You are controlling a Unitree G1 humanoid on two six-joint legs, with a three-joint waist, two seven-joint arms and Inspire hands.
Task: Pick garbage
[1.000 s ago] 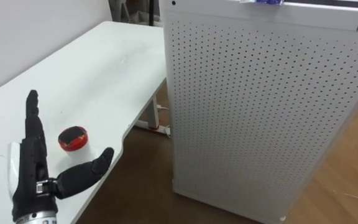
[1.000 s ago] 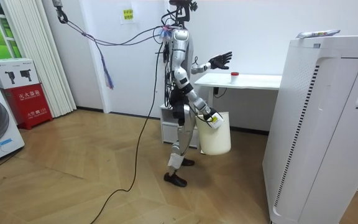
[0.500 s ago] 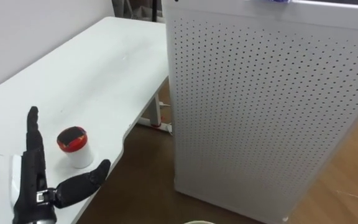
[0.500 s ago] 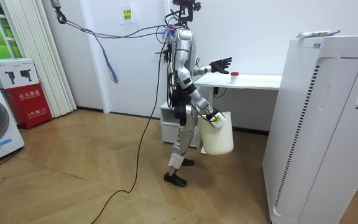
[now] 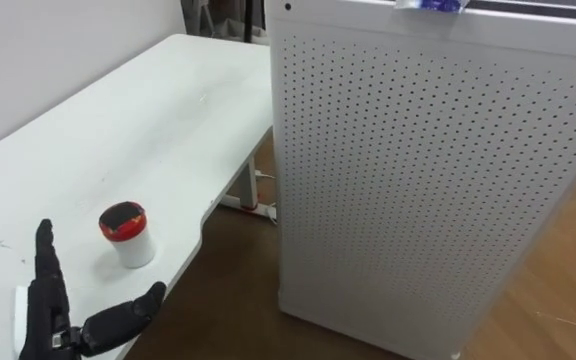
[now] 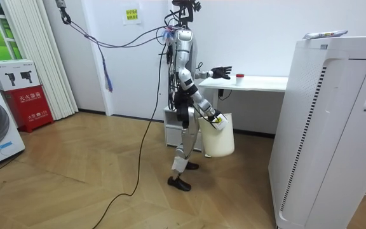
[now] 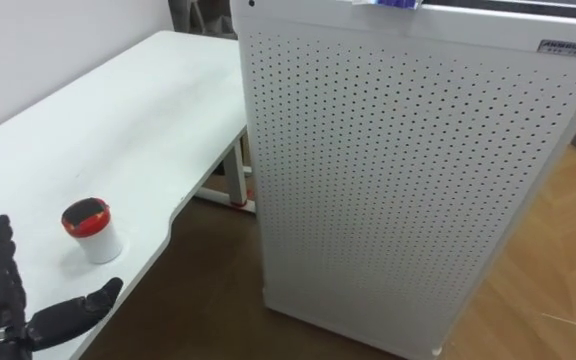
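Reach step judged in hand: left robot hand (image 5: pixel 50 322), fingers straight, thumb spread, empty, near the small white red-lidded cup (image 5: pixel 128 236) standing on the white counter (image 5: pixel 168 110); next, advance and close round it.

Open tabletop (image 5: pixel 168 110) around cup (image 5: pixel 128 235) (cabinet (image 5: pixel 418 180) alongside)

Red-lidded white cup (image 5: pixel 130 240), white dot-perforated cabinet (image 5: pixel 428 180), black robot hand (image 5: pixel 46 312).

A small white cup (image 5: pixel 128 236) with a red-and-black lid stands upright near the white table's (image 5: pixel 168 120) front edge.
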